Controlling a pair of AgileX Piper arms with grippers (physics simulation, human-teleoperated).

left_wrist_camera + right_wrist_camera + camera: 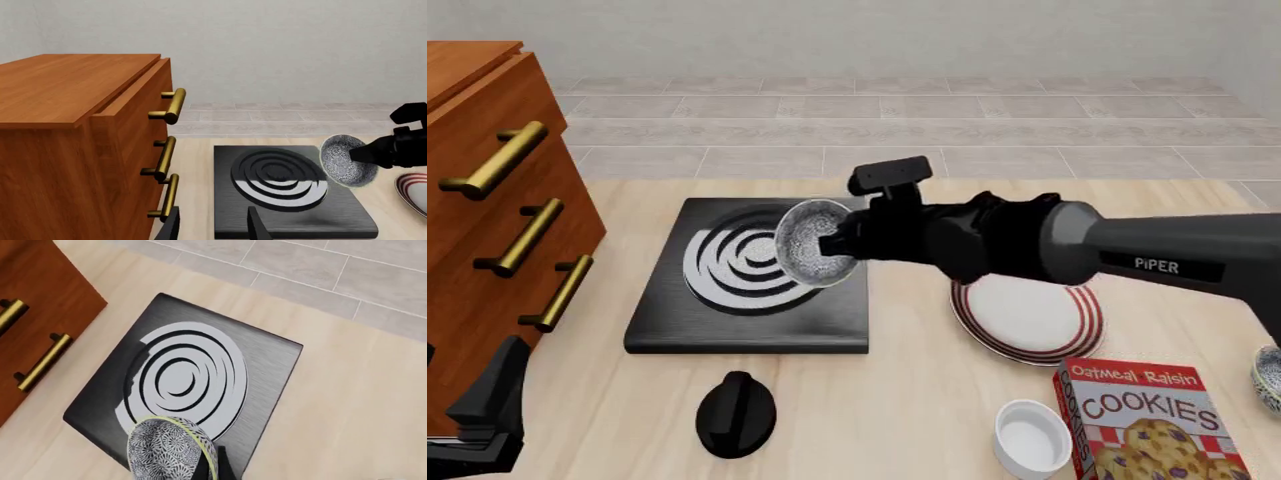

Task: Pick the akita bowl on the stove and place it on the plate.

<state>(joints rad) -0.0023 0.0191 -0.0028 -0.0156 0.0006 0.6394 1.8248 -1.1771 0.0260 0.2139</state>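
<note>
At far left we see a wooden drawer cabinet [487, 200] with brass handles, and near it, low at the surface's near-left edge, our left claw [481, 410]; its two fingers stand apart with nothing between them in the wrist view, so it is open and idle. Next comes the stove [747, 325], its ring burner bare. Lifted above the stove's right part is the akita bowl [814, 243], tipped on its side with its mouth facing left, pinched by its rim in our right claw [851, 240], which is closed on it. The bowl looks empty. To the right lies the plate [1028, 318], also empty and well apart from the bowl.

We judge the main risk is the thin rim grip: the tilted bowl could slip or swing during the carry rightward and drop onto the stove or surface. Setting it down tilted could make it roll off the plate.

Nearer us sit a black knob [735, 412], an empty white cup [1034, 438] and a cookie box [1141, 420]
</note>
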